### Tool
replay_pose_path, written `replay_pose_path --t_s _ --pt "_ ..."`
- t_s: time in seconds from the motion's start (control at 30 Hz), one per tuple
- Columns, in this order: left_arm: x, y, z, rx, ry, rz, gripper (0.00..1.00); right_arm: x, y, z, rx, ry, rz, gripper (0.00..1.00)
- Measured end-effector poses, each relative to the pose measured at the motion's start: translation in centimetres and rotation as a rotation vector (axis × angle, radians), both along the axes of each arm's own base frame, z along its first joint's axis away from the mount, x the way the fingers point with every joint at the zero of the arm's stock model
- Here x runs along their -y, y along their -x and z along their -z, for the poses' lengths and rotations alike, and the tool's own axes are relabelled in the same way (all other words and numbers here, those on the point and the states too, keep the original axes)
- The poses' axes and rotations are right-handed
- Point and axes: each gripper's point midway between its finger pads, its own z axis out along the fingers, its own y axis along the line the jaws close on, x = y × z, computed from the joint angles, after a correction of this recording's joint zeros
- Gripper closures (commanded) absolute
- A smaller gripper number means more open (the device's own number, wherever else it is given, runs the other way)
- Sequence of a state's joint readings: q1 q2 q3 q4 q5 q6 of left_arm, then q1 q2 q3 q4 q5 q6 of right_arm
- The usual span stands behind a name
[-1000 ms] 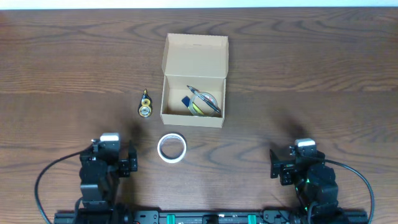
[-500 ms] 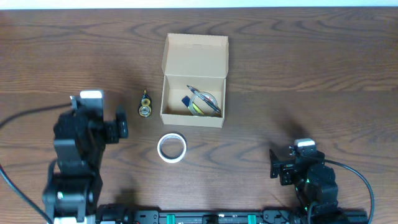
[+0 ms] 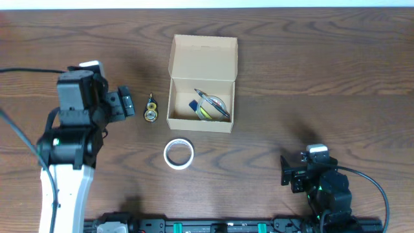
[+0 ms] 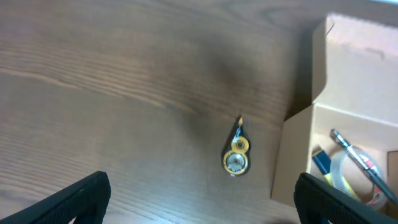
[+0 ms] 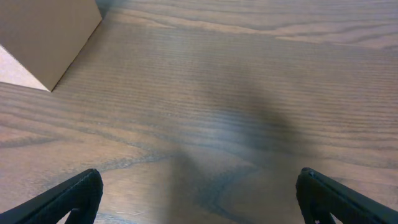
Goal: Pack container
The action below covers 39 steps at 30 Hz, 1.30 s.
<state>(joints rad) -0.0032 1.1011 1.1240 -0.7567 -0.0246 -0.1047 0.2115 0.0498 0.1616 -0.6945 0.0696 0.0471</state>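
Container (image 3: 199, 123) sits mid-bench, a bit toward the far side. Its flap lid is swung fully back and lies flat behind it, so the mouth is open from above, which suits dropping things in. Already inside: a clear tape roll (image 3: 213, 107), a pen (image 3: 212, 103) lying diagonally over it, and a small blue piece (image 3: 193, 103) just left of the roll.

Two loose things are on the bench (image 3: 310, 77). A small yellow-and-black item (image 3: 151, 108) lies just beside the container's left wall but not touching it. A white tape roll (image 3: 178, 153) lies flat, near the front wall and apart from it.

L gripper (image 3: 128, 103) is extended out over the bench, just left of the yellow-and-black item, pointing at it. Jaws are spread wide and hold nothing. In the left wrist view the item (image 4: 236, 154) sits roughly btwn the two fingertips and ahead of them, so this reads as lining up for a pick. The gripper is well above the bench.

R gripper (image 3: 286, 175) is parked at the near-right edge, well apart from everything, prob. to keep out of the L arm's way. Its jaws are also spread, w/ only bare wood and a box corner in its view.

Judgement: packing is partway done, two pieces to go. Next needs a descent that brackets the small item.
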Motion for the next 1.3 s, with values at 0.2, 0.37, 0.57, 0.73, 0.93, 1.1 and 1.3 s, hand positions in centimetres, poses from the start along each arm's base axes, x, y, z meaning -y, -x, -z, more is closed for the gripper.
replay_pose_path --t_s 0.2,0.37,0.57,0.73,0.93,1.1,1.3 --pt "1.1 -0.8 3.1 -0.111 0.048 0.037 0.05 0.0 0.0 0.0 0.000 0.000 0.000 0.01" --pt "1.8 -1.0 5.5 -0.200 0.082 0.059 0.05 0.0 0.0 0.0 0.000 0.000 0.000 0.01" --pt "2.0 -1.4 8.2 -0.288 0.096 0.064 0.05 0.0 0.0 0.0 0.000 0.000 0.000 0.01" --pt "2.2 -1.6 10.4 -0.362 0.105 0.065 0.05 0.0 0.0 0.0 0.000 0.000 0.000 0.01" --pt "2.5 -2.4 12.3 -0.439 0.126 0.073 0.05 0.0 0.0 0.0 0.000 0.000 0.000 0.01" --pt "3.1 -3.6 12.6 -0.485 0.146 0.096 0.05 0.0 0.0 0.0 0.000 0.000 0.000 0.01" --pt "4.8 -4.2 13.5 -0.525 0.123 0.188 0.05 0.0 0.0 0.0 0.000 0.000 0.000 0.01"
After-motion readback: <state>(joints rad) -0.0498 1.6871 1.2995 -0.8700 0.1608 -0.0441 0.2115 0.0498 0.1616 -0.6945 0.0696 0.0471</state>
